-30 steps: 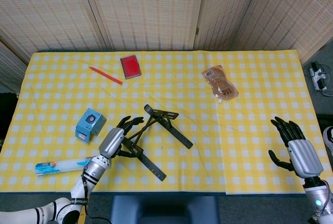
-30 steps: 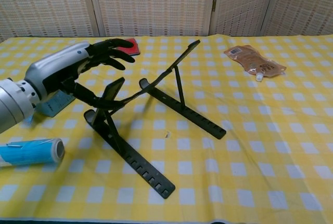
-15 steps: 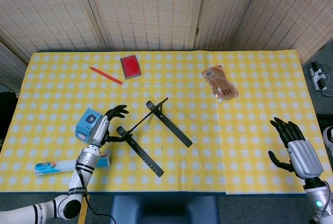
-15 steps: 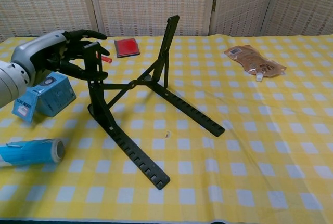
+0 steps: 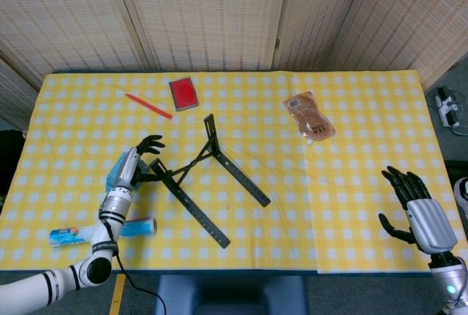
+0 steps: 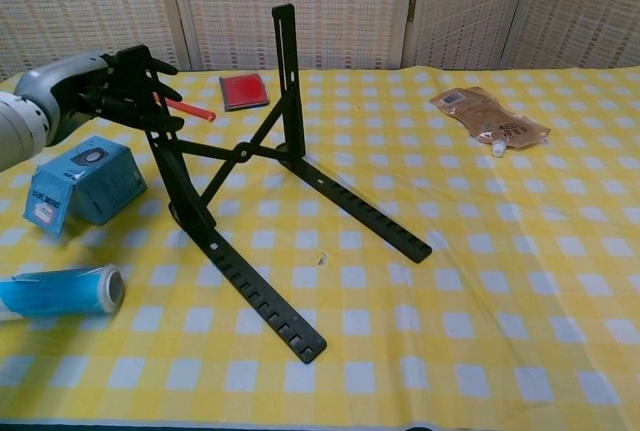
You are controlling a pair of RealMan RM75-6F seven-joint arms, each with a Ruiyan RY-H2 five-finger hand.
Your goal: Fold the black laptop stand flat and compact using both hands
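Observation:
The black laptop stand (image 5: 219, 172) is unfolded at the middle of the table, with two notched base rails (image 6: 350, 209) flat on the cloth. Its two support arms stand almost upright, joined by crossed links (image 6: 240, 151). My left hand (image 6: 95, 91) grips the top of the left support arm, fingers open and spread; from the head camera this hand (image 5: 135, 165) sits at the stand's left end. My right hand (image 5: 420, 216) hovers off the table's front right corner, fingers apart and holding nothing, far from the stand. It does not appear in the chest view.
A blue box (image 6: 85, 181) sits just under my left hand, with a blue-and-white tube (image 6: 55, 291) at the front left. A red pen (image 5: 148, 106) and a red card case (image 5: 183, 93) lie at the back. A tan pouch (image 5: 309, 115) lies back right.
My left hand has drawn back to the left with the left support arm. Both support arms have swung from leaning low to nearly upright, and the base rails have shifted slightly left.

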